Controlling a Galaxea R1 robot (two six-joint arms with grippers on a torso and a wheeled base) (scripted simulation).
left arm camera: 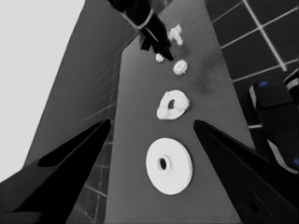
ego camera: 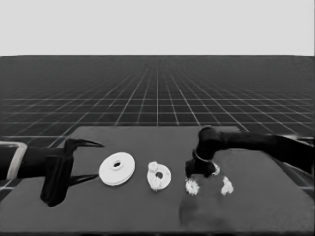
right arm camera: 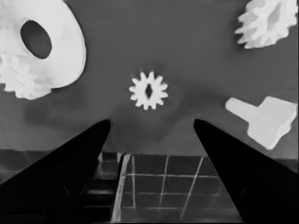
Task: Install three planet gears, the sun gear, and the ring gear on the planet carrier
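At the table's left end the left gripper (ego camera: 87, 160) waits, its fingers spread apart with nothing between them. Just to its right lies the larger round part (ego camera: 117, 168), 1 of it, flat and alone. Next comes the smaller round part (ego camera: 159, 176), also 1, with what look like 2 small gears (ego camera: 155, 167) seated on its rim, 1 at its far side and 1 at its near side. Farther right the right gripper (ego camera: 193, 178) hangs low over the table, fingers apart and empty. In its wrist view 1 loose gear (right arm camera: 148, 90) lies flat ahead of the fingertips, and another gear (right arm camera: 267, 22) lies off to 1 side. The thin white piece (ego camera: 227, 186), 1 only, rests farthest right.

The step in hand looks like fetching the 3rd gear. The next move calls for lowering the fingers astride that gear, closing on its teeth, then carrying it left to the smaller round part.
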